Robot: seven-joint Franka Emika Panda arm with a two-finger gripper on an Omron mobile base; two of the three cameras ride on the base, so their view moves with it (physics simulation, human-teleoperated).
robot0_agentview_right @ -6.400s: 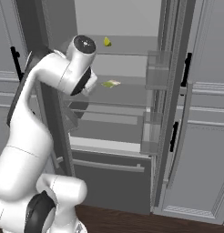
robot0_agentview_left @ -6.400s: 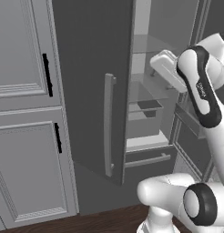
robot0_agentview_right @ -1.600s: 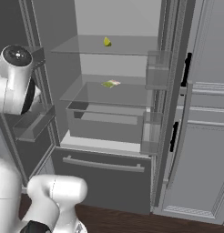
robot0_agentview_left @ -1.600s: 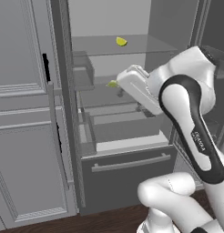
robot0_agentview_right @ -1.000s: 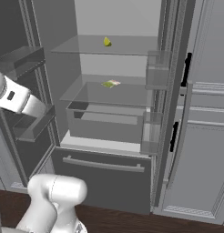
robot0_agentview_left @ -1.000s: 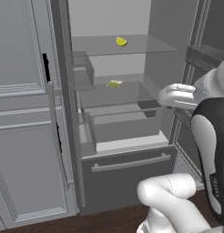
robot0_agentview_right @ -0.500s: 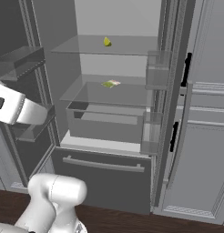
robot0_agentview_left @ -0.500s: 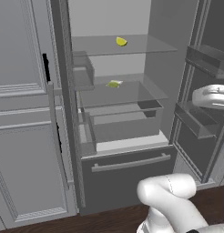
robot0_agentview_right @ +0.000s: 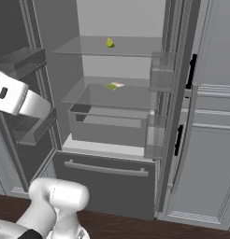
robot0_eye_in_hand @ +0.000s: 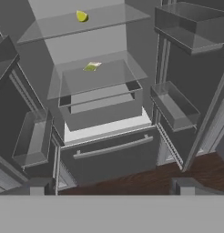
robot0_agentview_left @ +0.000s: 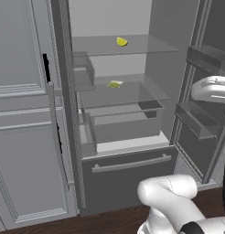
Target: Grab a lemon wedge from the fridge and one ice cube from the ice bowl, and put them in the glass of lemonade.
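Grey kitchen cabinets flank the fridge, both doors open; the lemon wedge sits on its top glass shelf, upper centre of frame; gripper jaws spread wide, empty

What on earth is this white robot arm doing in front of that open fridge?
It is fetching a lemon slice for a drink. Both doors of the tall dark grey fridge stand open. The tiny bright yellow-green lemon wedge lies on the top glass shelf, and a flat green-yellow packet lies on the glass shelf below. The arm's two-finger gripper is open and holds nothing; it is well back from the shelves, facing the fridge interior.
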